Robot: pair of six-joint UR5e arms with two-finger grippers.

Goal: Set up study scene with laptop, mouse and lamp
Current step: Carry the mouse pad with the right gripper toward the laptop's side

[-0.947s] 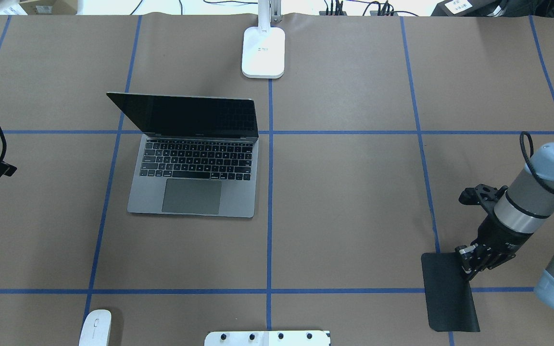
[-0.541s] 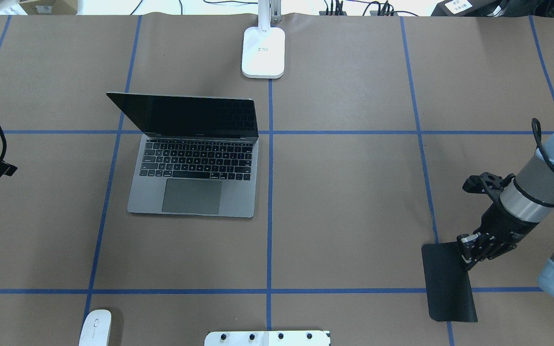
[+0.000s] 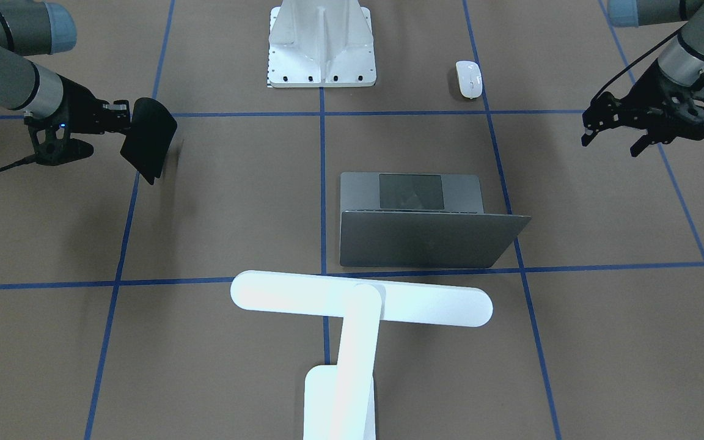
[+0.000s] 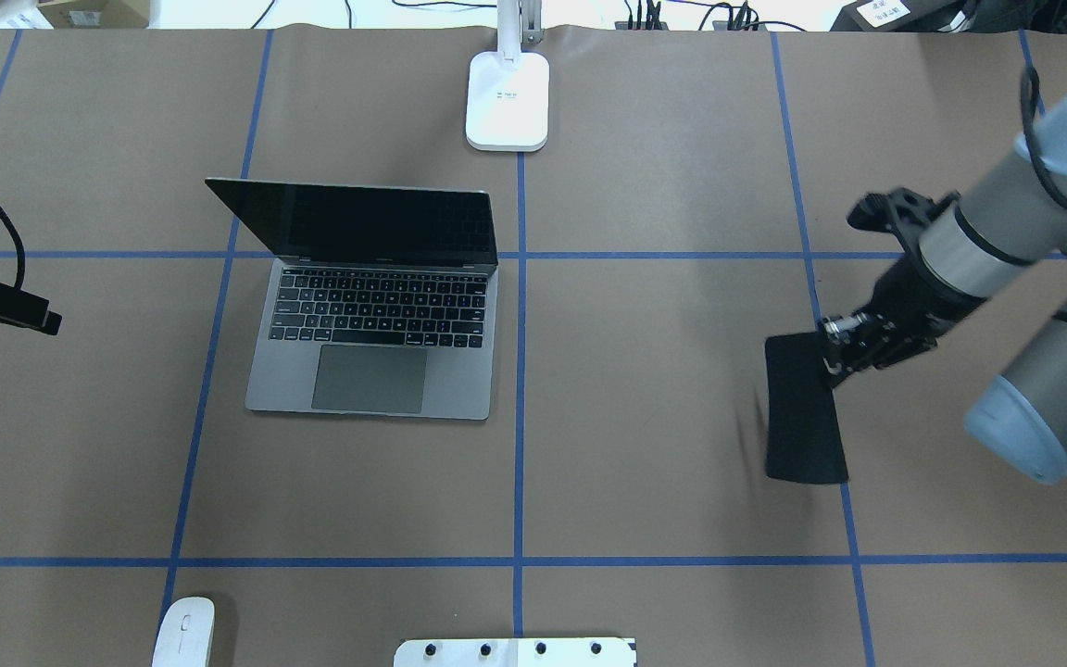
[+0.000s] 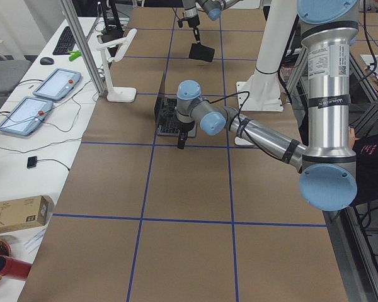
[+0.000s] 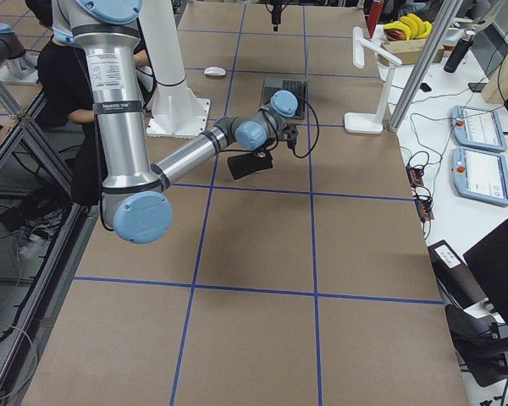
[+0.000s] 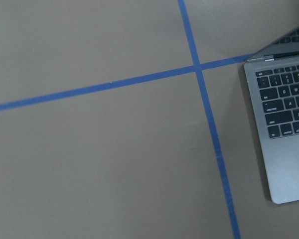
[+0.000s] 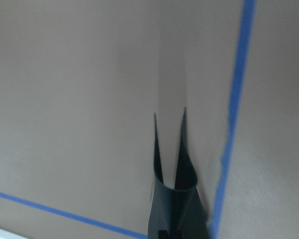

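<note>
The laptop [image 4: 376, 306] stands open left of centre, screen dark; its corner shows in the left wrist view [image 7: 284, 124]. The white mouse [image 4: 183, 632] lies at the near left edge. The lamp stands at the far middle on its base [image 4: 507, 100], its bar head [image 3: 361, 298] above the table. My right gripper [image 4: 834, 357] is shut on the edge of a thin black mat [image 4: 804, 408] and holds it bent, off the table, at the right. My left gripper [image 3: 612, 131] is open and empty, left of the laptop.
A white ribbed mount [image 3: 321, 43] with a bolted plate stands at the near middle edge. Blue tape lines [image 4: 520, 408] divide the brown table into squares. Cables and tablets lie beyond the far edge.
My right arm has lifted the black mat and carried it away from the near edge, toward the far side and slightly leftward. My left gripper has shifted a little to the right.
</note>
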